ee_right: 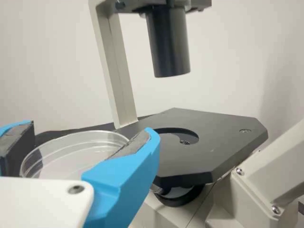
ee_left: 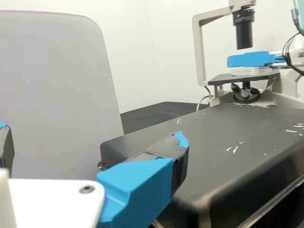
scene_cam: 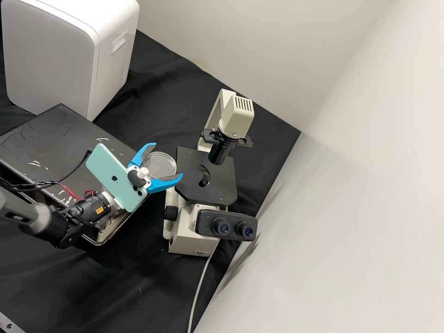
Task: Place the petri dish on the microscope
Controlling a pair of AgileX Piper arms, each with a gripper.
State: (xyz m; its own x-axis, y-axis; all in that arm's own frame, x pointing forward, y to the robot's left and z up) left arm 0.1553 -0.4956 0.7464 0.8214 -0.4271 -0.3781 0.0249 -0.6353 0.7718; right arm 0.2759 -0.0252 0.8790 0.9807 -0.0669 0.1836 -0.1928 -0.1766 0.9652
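Gripping the petri dish (scene_cam: 159, 163) by its rim, your right gripper (ee_right: 83, 142) is spread to the dish's width, one blue finger on each side. The dish sits level just beside the microscope stage (scene_cam: 208, 178), at its left edge and not yet over the round opening. You have an open gap between the stage and the black condenser (ee_right: 166, 38) above. Your left gripper (ee_left: 90, 147) stands wide with nothing between its fingers, off the end of the black box (ee_left: 228, 142).
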